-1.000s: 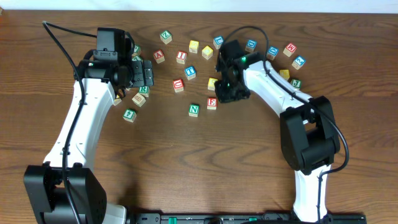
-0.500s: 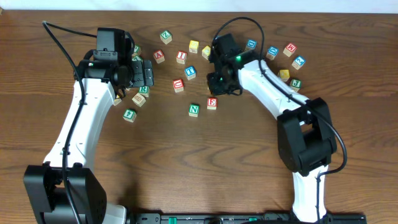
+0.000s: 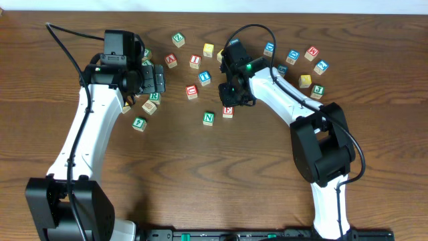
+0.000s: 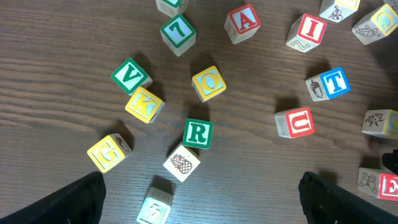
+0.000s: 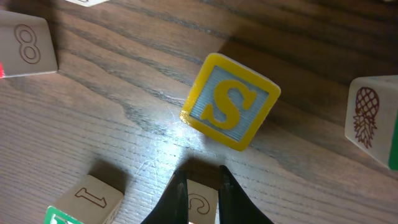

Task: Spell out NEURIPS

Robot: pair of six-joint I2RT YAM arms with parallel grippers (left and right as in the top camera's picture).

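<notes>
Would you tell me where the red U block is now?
In the overhead view, the red U block sits just below-left of the blue T block and right of the green R block.

Left gripper (image 3: 159, 78) wide apart; right gripper (image 5: 203, 190) (low) nearly closed.

green v cube (image 4: 130, 76) lies beside yellow k cube (image 4: 144, 104) on wooden table (image 4: 62, 37)

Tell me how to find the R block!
On the brown wooden table, look by the far end of the left white robot arm, where small cubes lie scattered. The wooden cube with the green-framed R sits there, right beside a cube showing a pineapple drawing. The yellow cube lettered K is close too, but only this one shows a green R.
</notes>
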